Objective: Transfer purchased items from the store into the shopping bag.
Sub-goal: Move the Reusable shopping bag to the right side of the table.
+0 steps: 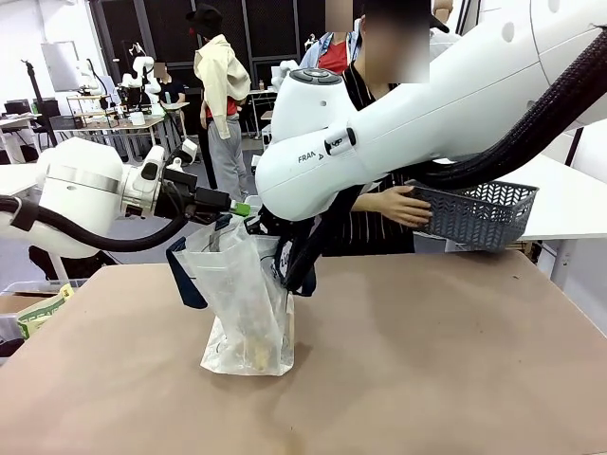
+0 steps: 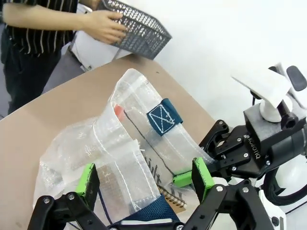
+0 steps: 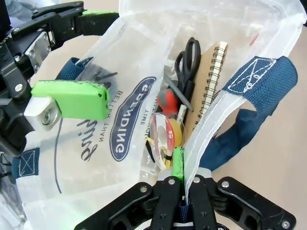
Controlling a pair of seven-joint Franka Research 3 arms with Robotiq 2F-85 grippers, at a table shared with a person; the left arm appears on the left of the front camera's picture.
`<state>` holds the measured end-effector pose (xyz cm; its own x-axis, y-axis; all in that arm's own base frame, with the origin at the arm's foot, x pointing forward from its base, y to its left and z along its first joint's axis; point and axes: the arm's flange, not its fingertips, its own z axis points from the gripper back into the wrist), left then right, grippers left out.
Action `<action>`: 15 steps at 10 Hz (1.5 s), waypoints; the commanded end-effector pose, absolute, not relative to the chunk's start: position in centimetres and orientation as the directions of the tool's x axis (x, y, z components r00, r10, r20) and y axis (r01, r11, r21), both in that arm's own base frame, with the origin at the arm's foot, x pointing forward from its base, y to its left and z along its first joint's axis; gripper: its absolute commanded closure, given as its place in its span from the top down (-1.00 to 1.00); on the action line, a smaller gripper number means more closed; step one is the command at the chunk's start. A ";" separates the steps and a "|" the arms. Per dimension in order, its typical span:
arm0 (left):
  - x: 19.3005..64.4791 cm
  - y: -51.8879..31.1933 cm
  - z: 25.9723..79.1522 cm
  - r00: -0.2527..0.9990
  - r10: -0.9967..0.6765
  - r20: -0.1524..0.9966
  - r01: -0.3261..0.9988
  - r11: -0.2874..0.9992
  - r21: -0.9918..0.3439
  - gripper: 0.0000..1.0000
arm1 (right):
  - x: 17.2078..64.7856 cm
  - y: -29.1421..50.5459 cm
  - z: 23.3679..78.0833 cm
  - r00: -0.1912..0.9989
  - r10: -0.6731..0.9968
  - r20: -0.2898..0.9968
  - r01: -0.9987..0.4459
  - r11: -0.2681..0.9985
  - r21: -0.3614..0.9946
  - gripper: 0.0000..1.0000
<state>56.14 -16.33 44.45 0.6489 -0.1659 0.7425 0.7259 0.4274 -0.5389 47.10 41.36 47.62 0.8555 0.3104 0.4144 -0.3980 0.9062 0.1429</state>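
The right gripper [image 3: 181,184] has its jaws pressed together, pinching the translucent rim of the shopping bag [image 1: 242,303] just beside one navy strap handle [image 3: 256,84], and holds that side of the bag's mouth up. The left gripper [image 2: 144,179] stands with its jaws spread wide at the opposite side of the bag's mouth, one green pad to each side of the plastic edge, gripping nothing. Inside the bag lie the purchased items: black-handled scissors [image 3: 187,60], a spiral notebook [image 3: 211,91], a red-handled tool [image 3: 169,99] and a roll of yellowish tape [image 3: 167,134], all down between the bag's walls. The bag stands upright on the brown bench [image 1: 427,370], its dark oval logo [image 3: 125,120] on the wall nearer the left gripper. Beyond the bag, at the far side of the bench, a person's hand [image 1: 403,204] holds the dark grey lattice basket [image 1: 479,213] lifted clear of the bench, well apart from the bag
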 end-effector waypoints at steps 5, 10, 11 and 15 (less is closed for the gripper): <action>56.7 -16.1 43.9 0.617 -0.089 0.782 0.764 0.302 -0.570 1.00 | 47.0 46.1 47.6 0.822 0.380 0.424 -0.466 0.877 0.116 -1.00; 56.7 -16.6 43.7 0.612 -0.142 0.778 0.771 0.327 -0.547 1.00 | 46.4 48.6 46.9 0.802 0.442 0.401 -0.513 0.855 0.083 -1.00; 56.7 -16.8 43.7 0.611 -0.154 0.776 0.771 0.339 -0.540 1.00 | 46.3 48.9 46.9 0.799 0.449 0.399 -0.519 0.851 0.082 -1.00; 57.0 -17.5 43.3 0.643 -0.181 0.744 0.733 0.427 -0.530 1.00 | 45.6 49.1 46.9 0.788 0.465 0.404 -0.535 0.841 0.075 -1.00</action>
<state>56.58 -16.92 43.27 0.6297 -0.1639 0.7593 0.7446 0.4058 -0.5300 45.64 48.81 47.05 0.7999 0.4454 0.4023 -0.5234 0.8456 0.1046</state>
